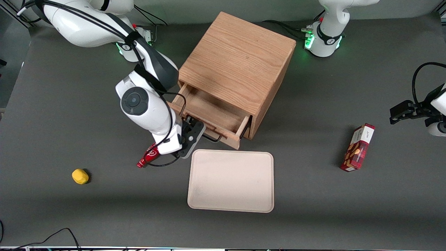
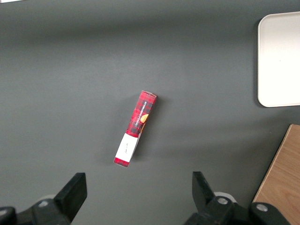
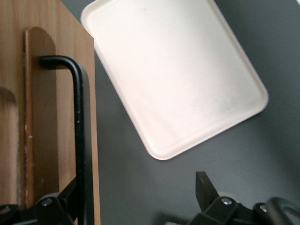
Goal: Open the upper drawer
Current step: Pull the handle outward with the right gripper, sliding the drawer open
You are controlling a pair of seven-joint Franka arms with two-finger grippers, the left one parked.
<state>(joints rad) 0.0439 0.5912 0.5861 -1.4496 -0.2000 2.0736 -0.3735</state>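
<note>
Cabinet (image 1: 240, 66): oak, set on the dark table (image 1: 313, 209), farther from the front camera than the tray.
Tray (image 1: 231, 181): pale, seen just in front of the pulled-out drawer.
Upper drawer (image 1: 212, 113): drawn well out of the cabinet, interior exposed.
Gripper (image 1: 195, 134): placed at the drawer's black handle (image 3: 79, 136); fingers are spread, one finger (image 3: 56, 204) beside the bar, the other (image 3: 206, 190) well apart.
Red box (image 1: 359, 147): lying toward the parked arm's end.
Yellow object (image 1: 80, 176): toward the working arm's end.

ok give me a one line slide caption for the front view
Right arm's gripper at the black handle of the oak cabinet's pulled-out upper drawer, beside an empty beige tray.
</note>
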